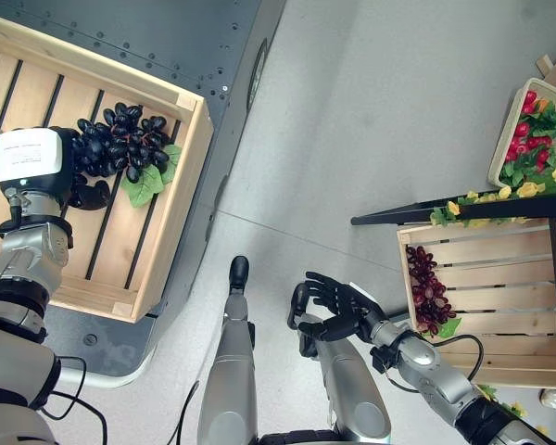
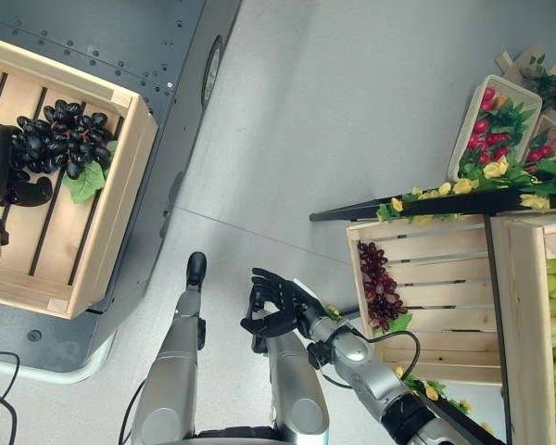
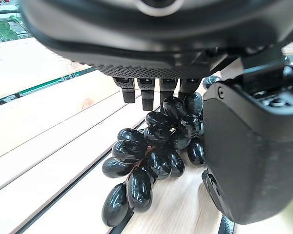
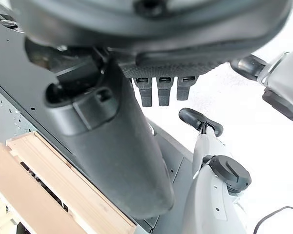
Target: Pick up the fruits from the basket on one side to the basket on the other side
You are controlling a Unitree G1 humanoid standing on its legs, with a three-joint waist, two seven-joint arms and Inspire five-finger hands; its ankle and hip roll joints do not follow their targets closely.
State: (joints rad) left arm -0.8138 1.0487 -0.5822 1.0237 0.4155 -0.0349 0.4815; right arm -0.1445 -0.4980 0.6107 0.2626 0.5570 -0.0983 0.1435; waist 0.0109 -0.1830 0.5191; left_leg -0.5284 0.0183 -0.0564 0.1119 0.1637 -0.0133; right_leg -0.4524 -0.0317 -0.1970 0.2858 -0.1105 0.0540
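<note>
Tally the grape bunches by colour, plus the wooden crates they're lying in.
Black grape bunches: 1, black grapes in the left crate at the left hand.
Dark red grape bunches: 1, red grapes in the right crate.
Green grape bunches: at least 1, green grapes in the crate at the right edge.
Crates holding those bunches: 3.
Total: at least 3 bunches, 3 crates.
The right hand is holding nothing.

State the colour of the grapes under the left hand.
Black grapes, clearest in the left wrist view.
</note>
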